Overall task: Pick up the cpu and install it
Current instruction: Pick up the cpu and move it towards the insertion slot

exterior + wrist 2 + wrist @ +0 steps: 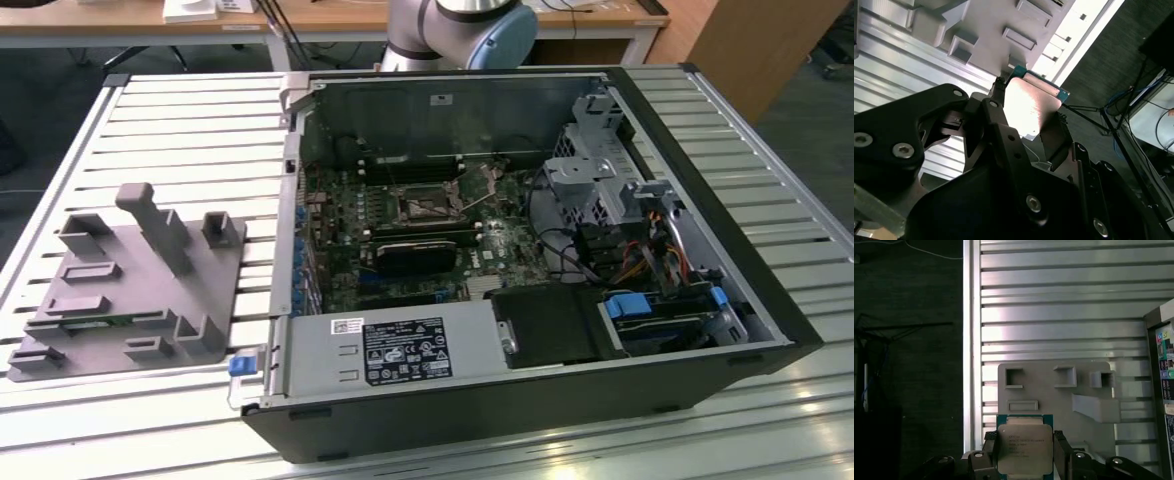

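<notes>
Black gripper (1025, 439) fingers (990, 446) pinch the cpu (1024, 450) by opposite edges, silver top showing, above the grey fixture (1054, 390) near the slatted table's (1054, 300) edge; a level, gentle hold seems wisest.

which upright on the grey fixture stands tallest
The narrow post between two squat blocks on the grey fixture; it rises well above both.
</notes>
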`<state>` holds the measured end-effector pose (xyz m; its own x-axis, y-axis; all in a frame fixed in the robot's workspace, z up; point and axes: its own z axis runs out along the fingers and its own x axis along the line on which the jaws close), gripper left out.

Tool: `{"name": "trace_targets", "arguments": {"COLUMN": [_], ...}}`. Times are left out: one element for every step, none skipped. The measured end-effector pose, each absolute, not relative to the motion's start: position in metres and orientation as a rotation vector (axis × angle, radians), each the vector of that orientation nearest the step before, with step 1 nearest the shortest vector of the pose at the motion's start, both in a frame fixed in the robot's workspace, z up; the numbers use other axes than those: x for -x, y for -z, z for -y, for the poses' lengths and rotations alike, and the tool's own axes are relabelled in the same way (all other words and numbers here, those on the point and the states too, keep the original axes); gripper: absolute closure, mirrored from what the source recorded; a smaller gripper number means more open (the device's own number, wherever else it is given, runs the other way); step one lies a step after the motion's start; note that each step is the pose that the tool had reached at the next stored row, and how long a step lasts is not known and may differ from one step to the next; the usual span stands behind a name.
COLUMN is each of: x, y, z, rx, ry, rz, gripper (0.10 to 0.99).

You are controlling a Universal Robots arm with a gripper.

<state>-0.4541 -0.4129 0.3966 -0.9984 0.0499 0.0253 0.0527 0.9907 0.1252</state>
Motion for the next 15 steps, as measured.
{"name": "trace_targets", "arguments": {"x": [0.454,0.454,0.454,0.454,0.454,0.454,0.454,0.454,0.454,0.454,0.454,0.453,0.452,0.451,0.448], "y": [-0.399,-0.402,-0.405,-0.408,-0.411,-0.413,-0.416,-0.418,-0.421,-0.423,-0.425,-0.427,-0.427,-0.427,-0.427], "z": [0.413,0.413,0.413,0.413,0.413,0.413,0.412,0.412,0.412,0.412,0.412,0.412,0.412,0.412,0.412], "rx": [0.080,0.080,0.080,0.080,0.080,0.080,0.080,0.080,0.080,0.080,0.080,0.080,0.080,0.080,0.080], "ry": [0.197,0.197,0.197,0.197,0.197,0.197,0.197,0.197,0.197,0.197,0.197,0.197,0.197,0.197,0.197], "rz": [3.112,3.112,3.112,3.112,3.112,3.112,3.112,3.112,3.112,3.112,3.112,3.112,3.113,3.112,3.112], "gripper": [0.549,0.549,0.549,0.549,0.549,0.549,0.549,0.549,0.549,0.549,0.549,0.549,0.549,0.549,0.549]}}
